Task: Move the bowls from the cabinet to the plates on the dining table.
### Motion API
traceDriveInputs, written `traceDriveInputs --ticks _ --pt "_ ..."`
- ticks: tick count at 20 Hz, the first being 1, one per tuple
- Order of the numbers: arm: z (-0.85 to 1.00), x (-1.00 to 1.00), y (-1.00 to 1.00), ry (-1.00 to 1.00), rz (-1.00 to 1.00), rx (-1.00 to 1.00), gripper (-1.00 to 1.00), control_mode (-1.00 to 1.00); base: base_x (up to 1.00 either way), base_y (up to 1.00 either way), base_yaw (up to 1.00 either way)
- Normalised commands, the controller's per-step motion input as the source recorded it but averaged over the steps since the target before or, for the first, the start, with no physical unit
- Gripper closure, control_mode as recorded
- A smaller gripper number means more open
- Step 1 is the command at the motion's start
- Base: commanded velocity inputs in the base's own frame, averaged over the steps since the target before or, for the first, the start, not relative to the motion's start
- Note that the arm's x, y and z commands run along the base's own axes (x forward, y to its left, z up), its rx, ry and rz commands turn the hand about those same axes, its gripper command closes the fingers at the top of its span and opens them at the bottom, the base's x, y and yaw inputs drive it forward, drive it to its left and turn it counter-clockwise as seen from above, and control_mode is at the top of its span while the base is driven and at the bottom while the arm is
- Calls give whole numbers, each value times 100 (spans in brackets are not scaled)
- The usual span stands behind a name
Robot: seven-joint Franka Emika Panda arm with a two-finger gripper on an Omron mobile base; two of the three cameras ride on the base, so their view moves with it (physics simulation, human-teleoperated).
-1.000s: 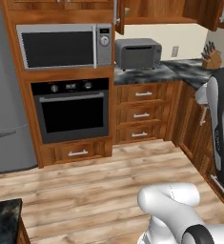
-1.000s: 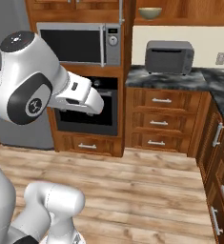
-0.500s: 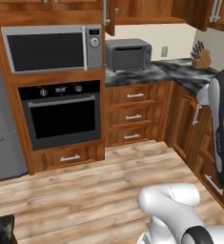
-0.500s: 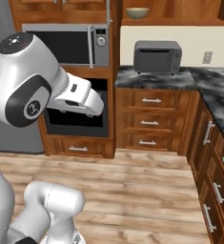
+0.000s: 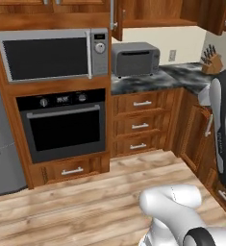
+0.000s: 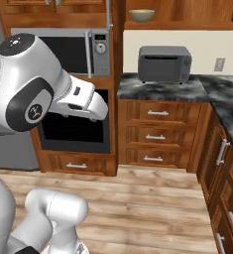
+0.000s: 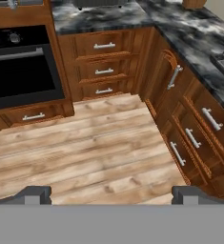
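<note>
— Jaws (image 7: pixel 111 193) stood spread wide with nothing between them, aimed down at the wooden floor (image 7: pixel 85 152).
— And the bowl (image 6: pixel 142 16)?
— It sat far above them on the open cabinet (image 6: pixel 187 12) shelf, over the toaster oven (image 6: pixel 165 63).

In the right base view you find a bowl (image 6: pixel 142 16) at the top centre, on the shelf inside the cabinet (image 6: pixel 177 11). Directly below it a toaster oven (image 6: pixel 165 63) stands on the counter (image 6: pixel 160 90), over a stack of three drawers (image 6: pixel 157 134). To the left you see the microwave (image 6: pixel 83 49) above the wall oven (image 6: pixel 76 131). In the left base view a knife block (image 5: pixel 211 61) sits at the upper right, on the counter's far corner.
</note>
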Motion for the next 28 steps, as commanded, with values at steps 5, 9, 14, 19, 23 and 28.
traceDriveInputs --ticks 5,9,14,19,23,28 --pt "0 0 0 0 0 0 -100 100 62 -23 0" --pt "0 0 0 0 0 0 -100 100 62 -24 0" --pt "0 0 0 0 0 0 -100 100 62 -23 0" --pt "0 0 0 0 0 0 -100 100 58 -30 2" --pt "0 0 0 0 0 0 -100 100 17 -53 0" --pt "0 0 0 0 0 0 -100 100 2 -57 0"
